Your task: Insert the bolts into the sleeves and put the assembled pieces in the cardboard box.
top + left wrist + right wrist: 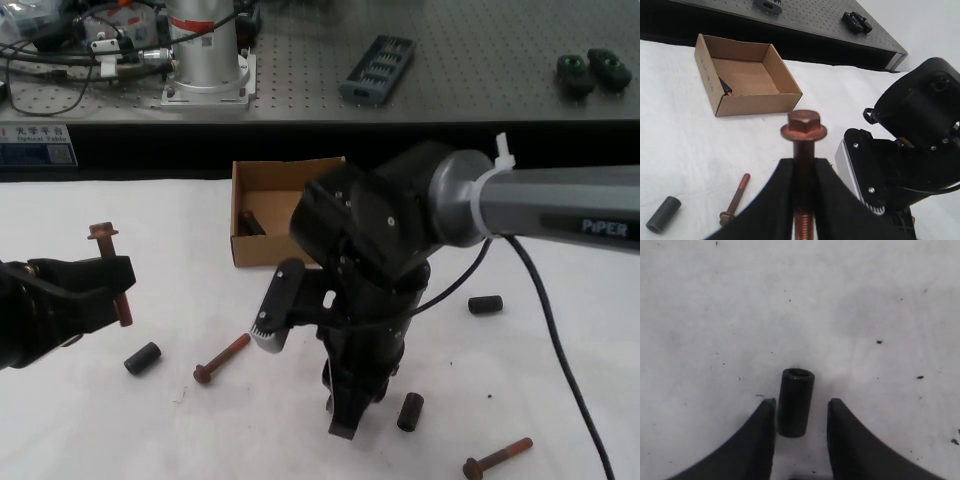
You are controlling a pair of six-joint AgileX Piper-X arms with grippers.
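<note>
Left jaws are clenched on a bolt (803, 131), held upright with the head up, off the surface (715, 315) on the left side. The threaded end pokes out below them.

Right jaws are spread and down at the surface, straddling a sleeve (795, 402) that lies on its side between them. One finger looks almost against it and the other has a gap.

What I'd worry about:

- **Roll-out:** the sleeve is loose, so if the near finger hits first it could roll or skid out before the other one arrives.
- **Weak pinch:** the sleeve sits close to the fingertips, so a shallow pinch might pop it out or leave it cocked.
- **Jamming:** a cocked sleeve means the bore won't line up, and the threads could catch on the rim.
- **Short bolt end:** not much bolt seems to show below the left jaws, so the sleeve may bump the fingers before it's fully on.
- **Clutter:** another sleeve (410, 411) lies just beside the right arm, a spare bolt (222, 360) is near, and the box (258, 250) is right behind. Any sloppy lift could knock those around.
</note>
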